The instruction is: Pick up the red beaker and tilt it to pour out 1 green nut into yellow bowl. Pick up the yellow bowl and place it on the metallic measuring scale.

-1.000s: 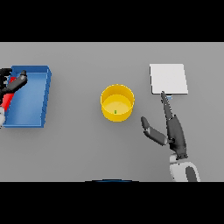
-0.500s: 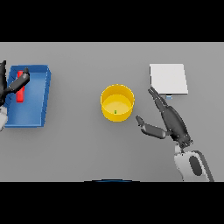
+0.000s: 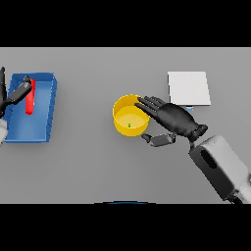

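The yellow bowl (image 3: 128, 116) stands at the table's middle with a small green nut (image 3: 129, 125) inside. My right hand (image 3: 172, 120) is at the bowl's right side, open, its fingers stretched over the rim and its thumb below the bowl's right edge. The red beaker (image 3: 30, 97) lies in the blue tray (image 3: 39, 128) at the left. My left hand (image 3: 11, 98) shows at the left edge, a finger reaching beside the beaker; its fingers look straight. The metallic measuring scale (image 3: 188, 88) is a pale square at the back right.
The blue tray takes up the left part of the table. My right forearm (image 3: 220, 165) runs in from the lower right corner, passing just in front of the scale.
My right hand has swung left from in front of the scale to the bowl's right rim. My left hand has stayed about where it was, and the beaker has shifted a little to the right in the tray.
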Robot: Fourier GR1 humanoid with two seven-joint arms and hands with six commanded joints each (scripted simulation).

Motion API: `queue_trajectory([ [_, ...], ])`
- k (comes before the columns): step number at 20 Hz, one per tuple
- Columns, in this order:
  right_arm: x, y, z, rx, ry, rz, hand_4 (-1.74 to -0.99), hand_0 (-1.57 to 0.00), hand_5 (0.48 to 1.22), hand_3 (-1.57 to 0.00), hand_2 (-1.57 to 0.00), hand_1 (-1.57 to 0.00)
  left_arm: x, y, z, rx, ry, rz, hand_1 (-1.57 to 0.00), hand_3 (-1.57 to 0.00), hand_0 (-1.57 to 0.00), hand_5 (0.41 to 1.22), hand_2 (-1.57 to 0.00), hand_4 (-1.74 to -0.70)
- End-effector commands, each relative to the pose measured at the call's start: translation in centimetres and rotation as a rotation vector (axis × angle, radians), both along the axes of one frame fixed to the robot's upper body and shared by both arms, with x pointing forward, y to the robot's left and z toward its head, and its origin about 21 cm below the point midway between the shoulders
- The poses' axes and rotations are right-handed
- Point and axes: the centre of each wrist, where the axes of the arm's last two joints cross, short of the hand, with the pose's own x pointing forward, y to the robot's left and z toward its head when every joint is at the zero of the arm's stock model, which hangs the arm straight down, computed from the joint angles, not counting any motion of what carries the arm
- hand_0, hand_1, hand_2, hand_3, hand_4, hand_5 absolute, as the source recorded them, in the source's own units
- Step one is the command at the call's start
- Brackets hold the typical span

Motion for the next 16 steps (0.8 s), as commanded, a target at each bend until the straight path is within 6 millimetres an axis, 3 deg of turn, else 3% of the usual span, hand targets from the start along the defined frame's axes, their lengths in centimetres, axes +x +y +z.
queue_trajectory([
  [1,0.4,0.3,0.3,-0.056,-0.015,0.044,-1.226,0.0,0.692,0.0,0.0,0.0,-0.1,-0.1,-0.2,0.003,0.006,-0.002,0.0,0.0,0.0,0.699,0.0,-0.74],
  [6,2.0,2.2,0.2,-0.254,-0.013,0.155,-1.213,0.0,0.714,0.0,0.0,0.0,-0.1,-0.2,0.3,0.006,-0.004,-0.01,0.0,0.0,0.0,0.706,0.0,-0.75],
  [16,4.1,6.0,-0.8,-0.411,0.056,0.247,-1.257,0.0,0.733,0.0,0.0,0.0,-0.6,0.8,0.2,0.005,-0.011,-0.004,0.0,0.0,0.0,0.698,0.0,-0.74],
])
